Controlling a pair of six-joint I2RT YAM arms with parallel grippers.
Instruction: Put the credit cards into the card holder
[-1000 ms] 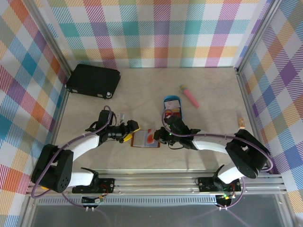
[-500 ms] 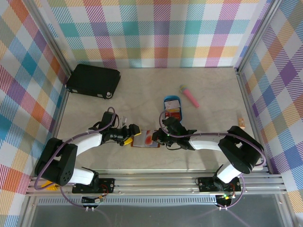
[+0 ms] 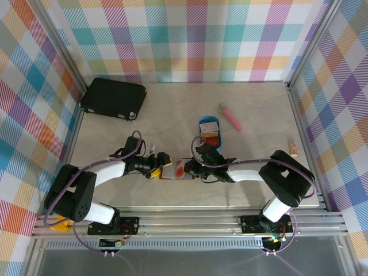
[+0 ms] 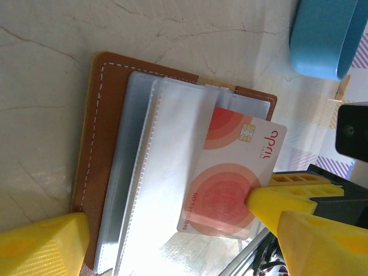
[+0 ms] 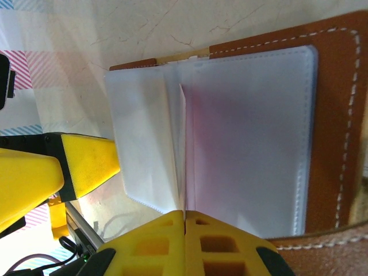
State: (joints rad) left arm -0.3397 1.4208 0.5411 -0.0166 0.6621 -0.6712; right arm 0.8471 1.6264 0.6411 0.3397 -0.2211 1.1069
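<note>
Here the holder [image 3: 177,168] lies open near the table's [image 3: 259,103] front edge, about midway along it. The left gripper [image 4: 155,227] is spread wide across it, and the white card [image 4: 230,184] sits partly inside a pale pocket. The right gripper [image 5: 184,224] is closed tight, its tips pinching the card's edge.

The top view is lit brightly and evenly from above, and only short, soft shadows are cast on the table [image 3: 172,109]. In the left wrist view, the card holder [image 4: 98,144] pockets are washed out by glare toward 6 o'clock, and the left gripper's fingers [image 4: 40,241] are blurred. In the right wrist view, the pockets are evenly exposed, and the right gripper's fingers [image 5: 218,241] at 6 o'clock are rendered soft.
</note>
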